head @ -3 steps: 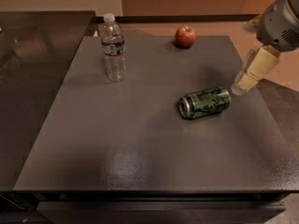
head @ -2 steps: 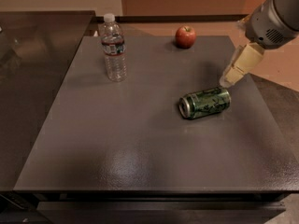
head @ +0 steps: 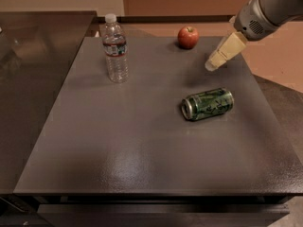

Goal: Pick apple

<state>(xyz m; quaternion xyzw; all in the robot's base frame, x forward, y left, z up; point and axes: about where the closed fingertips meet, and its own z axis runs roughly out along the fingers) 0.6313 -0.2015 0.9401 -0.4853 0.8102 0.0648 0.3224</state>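
Tabletop (head: 118, 164): jaws between apple (head: 188, 37) and can (head: 207, 104)

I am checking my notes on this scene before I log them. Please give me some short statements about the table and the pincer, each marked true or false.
1. The apple sits near the far edge of the table. True.
2. The green can stands upright. False: it lies on its side.
3. The pincer holds the apple. False: it hovers to the right of the apple, apart from it.
4. The water bottle stands upright, left of the apple. True.
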